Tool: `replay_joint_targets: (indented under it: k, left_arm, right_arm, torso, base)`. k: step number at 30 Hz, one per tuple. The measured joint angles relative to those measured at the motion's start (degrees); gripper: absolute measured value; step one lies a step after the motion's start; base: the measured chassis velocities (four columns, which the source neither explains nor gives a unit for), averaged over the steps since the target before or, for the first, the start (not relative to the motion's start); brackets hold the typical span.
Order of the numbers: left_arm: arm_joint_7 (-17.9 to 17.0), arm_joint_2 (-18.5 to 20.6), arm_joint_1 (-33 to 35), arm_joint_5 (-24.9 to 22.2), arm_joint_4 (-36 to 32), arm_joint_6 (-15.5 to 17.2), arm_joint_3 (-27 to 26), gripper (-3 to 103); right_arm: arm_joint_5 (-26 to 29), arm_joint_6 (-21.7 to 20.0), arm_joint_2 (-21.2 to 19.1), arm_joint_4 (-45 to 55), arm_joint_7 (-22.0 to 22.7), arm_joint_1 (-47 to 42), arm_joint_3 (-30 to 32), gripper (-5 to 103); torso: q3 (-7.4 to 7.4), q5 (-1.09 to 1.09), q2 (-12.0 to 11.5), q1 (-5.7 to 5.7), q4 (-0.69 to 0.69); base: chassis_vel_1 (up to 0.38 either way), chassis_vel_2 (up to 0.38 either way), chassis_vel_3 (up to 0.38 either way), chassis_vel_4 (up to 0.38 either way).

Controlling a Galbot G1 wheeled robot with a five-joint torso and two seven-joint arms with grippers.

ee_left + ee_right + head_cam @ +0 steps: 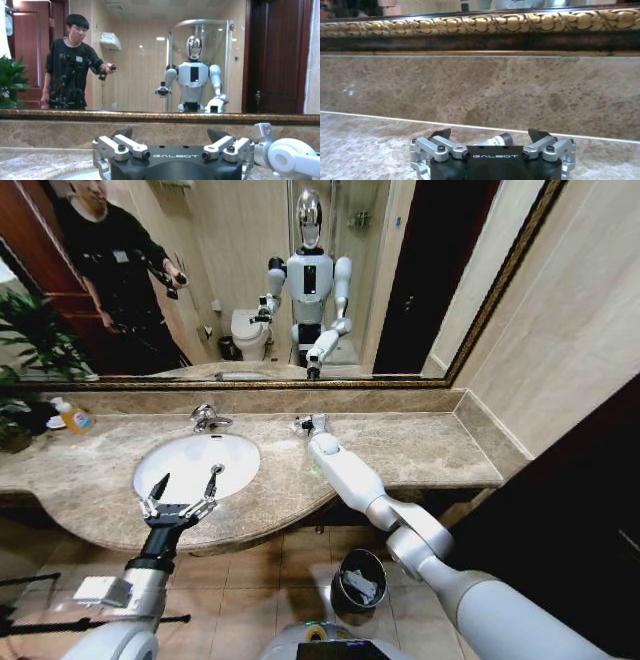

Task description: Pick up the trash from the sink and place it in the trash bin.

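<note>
The left gripper (187,485) hangs over the sink (243,470), fingers apart. The right gripper (303,423), at one o'clock on the table (420,445), fingers apart around a small tube (492,141); a nudge could roll it away. Trash bin (352,561) sits below.

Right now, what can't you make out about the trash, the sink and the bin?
- Head view: pale contents of the trash bin are too small to identify.
- Left wrist view: the open left gripper and its body hide nearly all of the sink.
- Right wrist view: a small pale cylinder lies between the open fingers of the right gripper, half hidden by the gripper body; what it is cannot be told.
</note>
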Motion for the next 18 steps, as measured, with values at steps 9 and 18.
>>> replay_joint_targets:
  k: [9, 18]
  left_arm:
    - [0.0, 0.0, 0.0, 0.0, 0.0, 0.0, 0.0, 100]
    - [0.0, 0.0, 0.0, 0.0, 0.0, 0.0, 0.0, 100]
  right_arm:
    - [0.4, -2.3, -0.1, -0.4, 2.2, 0.0, -0.9, 100]
    - [1.1, -3.5, -0.1, -0.3, 3.0, 0.2, -2.9, 102]
  torso:
    - [0.0, 0.0, 0.0, 0.0, 0.0]
    - [0.0, 0.0, 0.0, 0.0, 0.0]
  base:
    - [0.0, 0.0, 0.0, 0.0]
    - [0.0, 0.0, 0.0, 0.0]
